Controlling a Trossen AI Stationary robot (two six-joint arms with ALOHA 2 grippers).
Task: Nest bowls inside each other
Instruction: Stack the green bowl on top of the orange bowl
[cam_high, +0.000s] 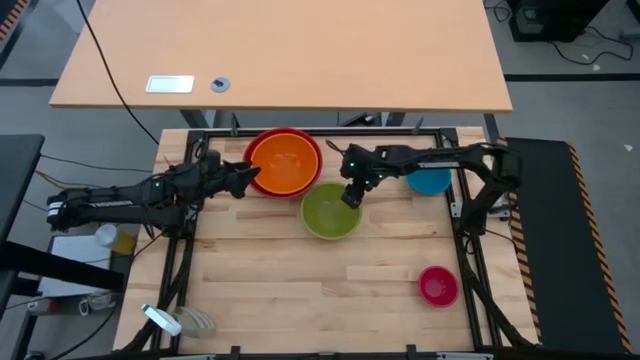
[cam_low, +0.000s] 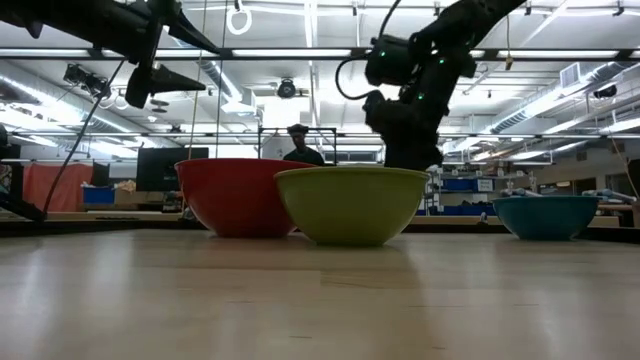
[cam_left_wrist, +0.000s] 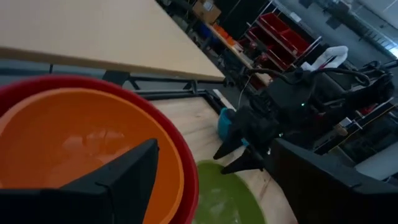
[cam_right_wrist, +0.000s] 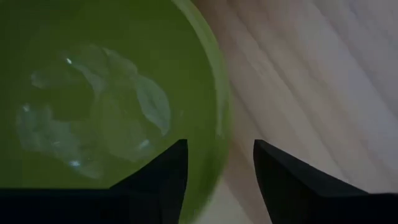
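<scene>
The orange bowl (cam_high: 285, 163) sits inside the red bowl (cam_high: 285, 131) at the table's far middle. The lime green bowl (cam_high: 328, 215) stands on the table just nearer. The blue bowl (cam_high: 430, 183) is at the far right and the pink bowl (cam_high: 438, 286) at the near right. My right gripper (cam_right_wrist: 217, 146) is open, pointing steeply down over the green bowl's far right rim (cam_right_wrist: 221, 118). One finger is over the inside and one over the outside, and no touch shows. My left gripper (cam_high: 245, 178) hovers open beside the red bowl's left side.
A tan table (cam_high: 280, 50) stands beyond the far edge. Dark frame rails (cam_high: 190, 260) run along the table's sides. A bottle (cam_high: 108, 237) and a white object (cam_high: 163, 320) lie off the left side. A person (cam_low: 298, 145) stands far behind. Bare wood lies between the green and pink bowls.
</scene>
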